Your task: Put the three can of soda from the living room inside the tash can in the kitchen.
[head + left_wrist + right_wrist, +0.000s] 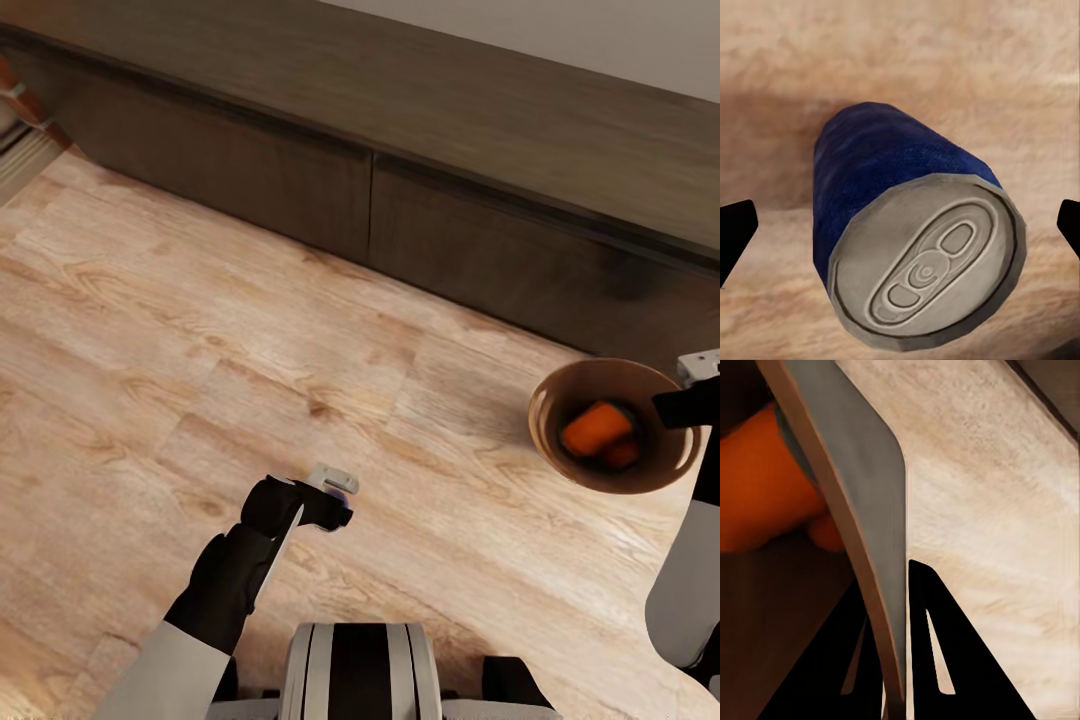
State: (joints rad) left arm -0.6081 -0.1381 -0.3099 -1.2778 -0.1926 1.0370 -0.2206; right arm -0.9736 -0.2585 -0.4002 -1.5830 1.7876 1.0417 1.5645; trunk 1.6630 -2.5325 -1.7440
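While the round glossy copper-brown trash bin hangs off the light wood floor in front of the long dark low cabinet, the right gripper is pinched on its rim, one dark finger inside the wall and the other outside, as the right wrist view makes plain. Two orange soda cans lie on their sides at the bottom of the bin, touching each other. The left gripper is out over the floor ahead of the robot's base; in the left wrist view the small blue soda can with a silver top sits between the dark fingertips, which show at either side of the frame, but I cannot tell whether they press on its wall or stand clear of it, so the claw's state is uncertain. That can should handle as light, thin-walled and smooth, so it may dent under a hard squeeze and slide out of a slack one; the best hold is across the middle of its round body, fingers square to the wall. The bin looks stiff yet slick, and a grip on one thin edge lets it tilt, so the load inside may shift
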